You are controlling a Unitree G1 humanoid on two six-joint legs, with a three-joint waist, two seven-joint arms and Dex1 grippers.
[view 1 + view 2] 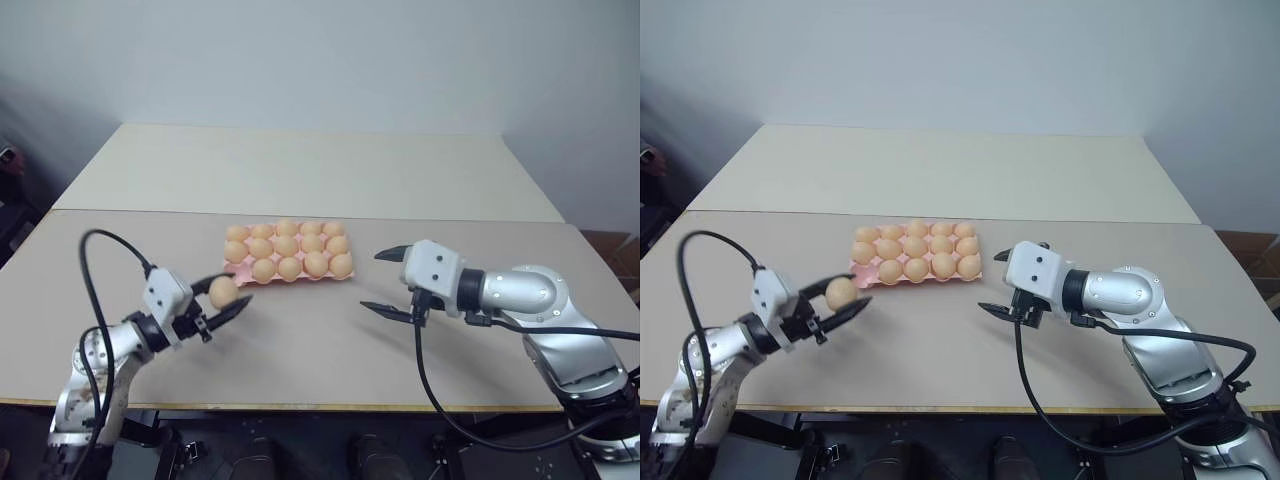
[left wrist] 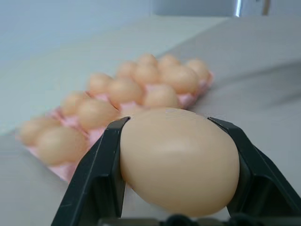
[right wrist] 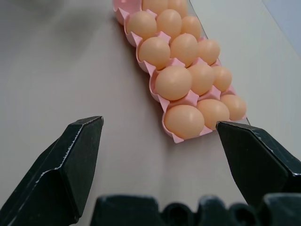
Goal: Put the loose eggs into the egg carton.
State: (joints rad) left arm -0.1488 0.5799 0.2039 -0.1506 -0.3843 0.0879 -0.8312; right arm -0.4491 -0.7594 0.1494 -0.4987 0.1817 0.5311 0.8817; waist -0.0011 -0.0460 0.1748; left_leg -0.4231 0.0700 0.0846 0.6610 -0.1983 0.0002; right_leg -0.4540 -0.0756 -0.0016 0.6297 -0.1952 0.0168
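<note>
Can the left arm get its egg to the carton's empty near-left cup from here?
Probably yes: the left gripper holds the egg above bare table, nothing between it and the carton.

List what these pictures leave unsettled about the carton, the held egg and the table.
- Egg carton: its cups, all but the empty near-left one, lie under eggs in the head views, so their insides cannot be seen.
- Carton's near end: hidden in the left wrist view behind the held egg and the left gripper.
- Table: its near edge is hidden by both arms in places.
</note>
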